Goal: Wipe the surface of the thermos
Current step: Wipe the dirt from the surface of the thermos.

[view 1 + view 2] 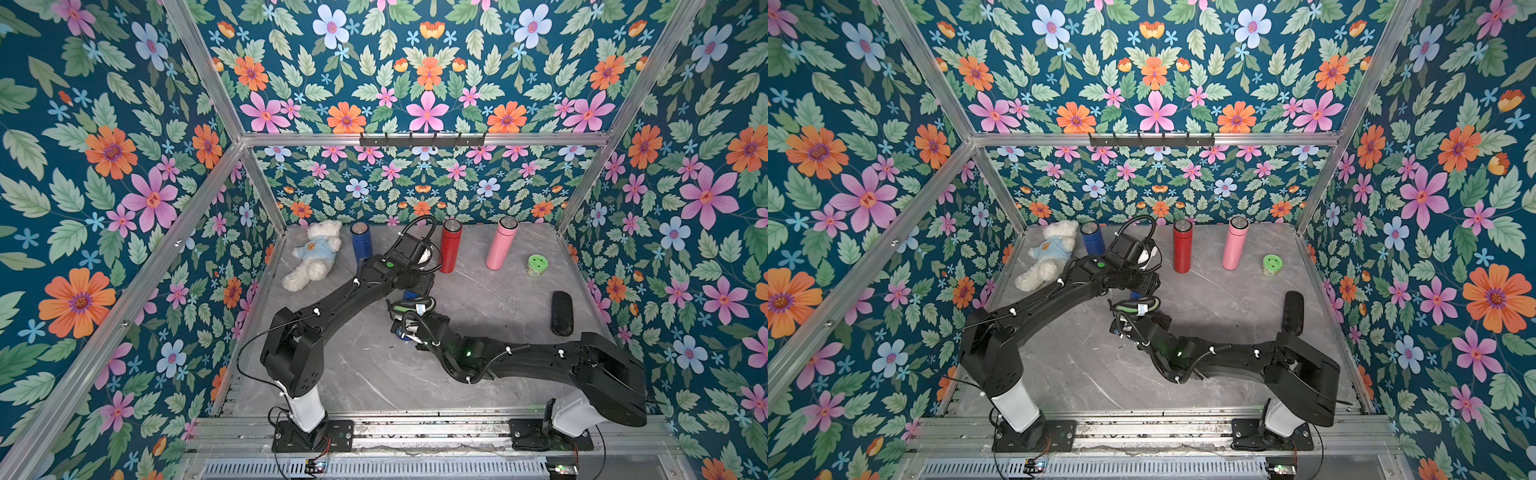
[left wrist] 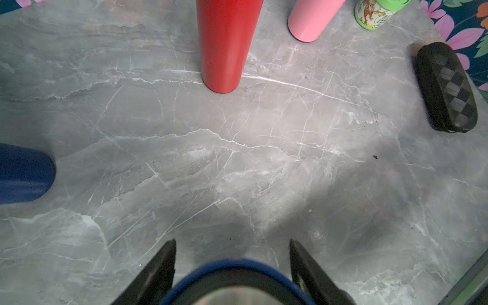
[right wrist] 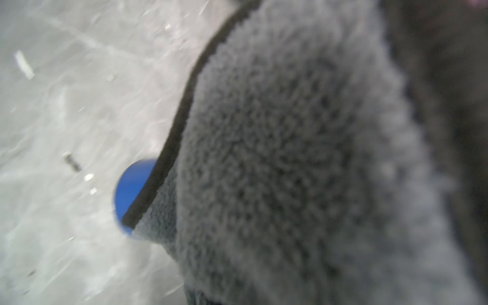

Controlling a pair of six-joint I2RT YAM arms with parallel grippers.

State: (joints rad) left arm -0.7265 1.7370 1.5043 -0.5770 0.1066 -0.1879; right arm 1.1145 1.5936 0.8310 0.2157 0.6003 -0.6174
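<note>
Now the blue thermos (image 2: 237, 264) sits clasped within the left gripper (image 2: 232, 241); right gripper (image 1: 409, 311) clenches cloth (image 3: 290, 158).

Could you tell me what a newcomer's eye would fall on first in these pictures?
The loud floral walls strike first, all around the booth. At mid-table the left gripper holds a blue thermos, with a grey cloth draped against it. Along the back are a red thermos, a pink thermos and a white teddy.
</note>
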